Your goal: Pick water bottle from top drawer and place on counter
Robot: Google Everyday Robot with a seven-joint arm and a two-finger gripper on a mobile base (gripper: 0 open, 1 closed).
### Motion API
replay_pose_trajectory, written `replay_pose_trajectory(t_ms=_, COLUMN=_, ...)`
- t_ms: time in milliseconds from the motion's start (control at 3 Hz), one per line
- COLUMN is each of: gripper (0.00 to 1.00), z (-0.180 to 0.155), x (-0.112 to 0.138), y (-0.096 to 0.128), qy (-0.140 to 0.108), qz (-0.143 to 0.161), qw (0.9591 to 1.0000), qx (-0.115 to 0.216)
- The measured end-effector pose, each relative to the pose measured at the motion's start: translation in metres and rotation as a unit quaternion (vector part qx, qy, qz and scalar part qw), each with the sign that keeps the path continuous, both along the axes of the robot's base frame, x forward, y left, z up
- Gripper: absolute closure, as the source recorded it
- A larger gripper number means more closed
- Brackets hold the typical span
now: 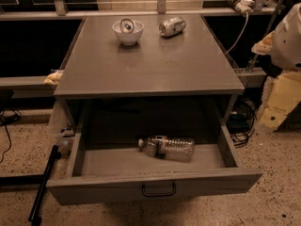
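The water bottle [167, 148], clear and ribbed with a dark label band, lies on its side in the top drawer [117, 163], cap end to the left. The drawer is pulled fully open, and its black handle [159, 189] faces me. The grey counter [150, 62] spreads above and behind the drawer. My open gripper is partly in view at the right edge. A white rounded part of my arm [288, 36] also shows at the right edge, above and to the right of the counter.
A white bowl [128, 31] with a small round object in it and a crushed silver can [172, 26] stand at the back of the counter. A black pole [43, 185] leans on the floor at left. Cables [242, 121] lie to the right.
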State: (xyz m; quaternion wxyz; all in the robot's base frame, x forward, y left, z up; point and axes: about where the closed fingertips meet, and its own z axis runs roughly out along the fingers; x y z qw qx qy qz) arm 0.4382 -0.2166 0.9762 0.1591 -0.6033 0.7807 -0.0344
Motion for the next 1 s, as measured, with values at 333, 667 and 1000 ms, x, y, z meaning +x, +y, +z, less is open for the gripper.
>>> replay_pose_trajectory(t_ms=333, gripper=0.00, z=-0.001, x=0.002, y=0.001, qy=-0.007, qz=0.000, qw=1.0000, qx=0.003)
replay_pose_trajectory(t_ms=667, gripper=0.00, z=-0.018, x=0.008, y=-0.001, qy=-0.016, qz=-0.002, qw=0.9996, qx=0.023)
replay_pose_trajectory(t_ms=1000, gripper=0.19, z=-0.046, x=0.018, y=0.004, qy=-0.020, qz=-0.005, qw=0.9982, qx=0.057)
